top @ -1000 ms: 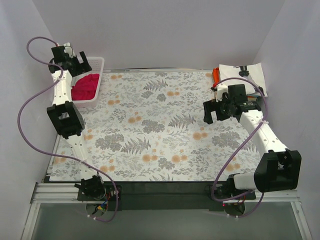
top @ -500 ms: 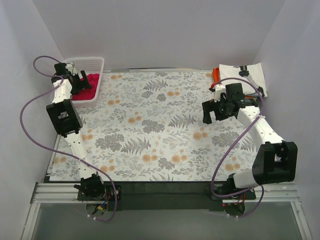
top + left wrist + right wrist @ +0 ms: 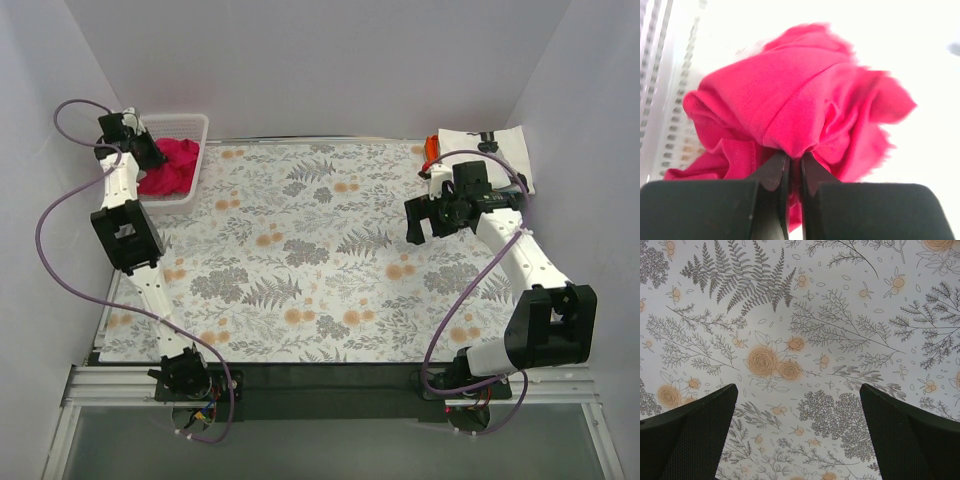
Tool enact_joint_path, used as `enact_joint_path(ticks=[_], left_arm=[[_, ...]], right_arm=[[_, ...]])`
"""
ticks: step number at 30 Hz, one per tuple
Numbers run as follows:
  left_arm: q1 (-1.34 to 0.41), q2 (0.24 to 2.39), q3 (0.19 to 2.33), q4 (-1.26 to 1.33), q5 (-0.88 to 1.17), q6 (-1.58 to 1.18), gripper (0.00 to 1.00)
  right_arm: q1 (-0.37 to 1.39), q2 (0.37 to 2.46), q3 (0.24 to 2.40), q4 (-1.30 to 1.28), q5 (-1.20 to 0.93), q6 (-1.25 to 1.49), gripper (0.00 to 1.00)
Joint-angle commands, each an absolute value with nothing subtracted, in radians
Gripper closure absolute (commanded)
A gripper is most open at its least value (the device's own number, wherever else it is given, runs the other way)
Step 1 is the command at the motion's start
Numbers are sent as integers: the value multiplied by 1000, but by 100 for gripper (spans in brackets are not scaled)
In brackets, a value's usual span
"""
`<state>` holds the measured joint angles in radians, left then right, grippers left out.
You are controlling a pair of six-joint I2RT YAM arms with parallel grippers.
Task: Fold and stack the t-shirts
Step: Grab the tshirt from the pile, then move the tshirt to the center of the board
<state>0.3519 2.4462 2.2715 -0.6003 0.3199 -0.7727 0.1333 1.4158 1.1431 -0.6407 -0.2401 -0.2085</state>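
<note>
Fern-printed surface point(image 3: 300, 300) under us: our left tool point(image 3: 794, 159) pinches one crumpled crimson-pink t-shirt point(image 3: 800, 100) at the white mesh basket point(image 3: 188, 121). Our right tool point(image 3: 797, 410) hangs spread near one folded white t-shirt point(image 3: 497, 152) lying over one orange t-shirt point(image 3: 430, 151).

Basket point(image 3: 192, 124): upper left of frame, at far left corner of tabletop point(image 3: 300, 260). Bunched t-shirt point(image 3: 172, 165): in basket, inside its right rim, pinched between fingers of left end effector point(image 3: 150, 158). Folded t-shirt point(image 3: 500, 148): upper right of frame, atop lower t-shirt point(image 3: 430, 150). Right end effector point(image 3: 425, 222): lower left of stack, over tabletop.
</note>
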Motion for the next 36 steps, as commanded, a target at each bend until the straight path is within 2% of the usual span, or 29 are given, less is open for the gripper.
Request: enact_joint_path(ticks=[1,3,9,19,22,26,29,30,31,33,36], left_arm=[[350,2192,2353,-505,474,-857,100],[341,2124,2374,-502,554,-891,100],[235,1939,2318,-503,621,-913,100],[-127,1709,2154,-470,672,-1025,100],[-146,1674,2074,-442,870,-1077,100],[-146,1586,1835,-437,949,-1014,100],[-146,1473,1500,-388,966,-936,100],[-146,1450,1330,-379,948,-919,96],[-144,1413,1259,-362,925,-892,87],[-140,1398,1095,-365,861,-850,79],[-112,1422,1028,-434,748,-730,64]], right_arm=[[133,1405,1212,-664,-268,-219,2],[129,1396,1224,-672,-267,-221,2],[112,1382,1273,-692,-287,-218,2],[43,1344,1281,-703,-345,-225,2],[29,1330,1276,-700,-347,-232,2],[17,1333,1267,-701,-362,-238,2],[17,1347,1247,-704,-385,-255,2],[18,1357,1241,-707,-394,-270,2],[17,1364,1236,-710,-402,-278,2],[18,1390,1220,-725,-419,-297,2],[20,1431,1193,-759,-428,-360,3]])
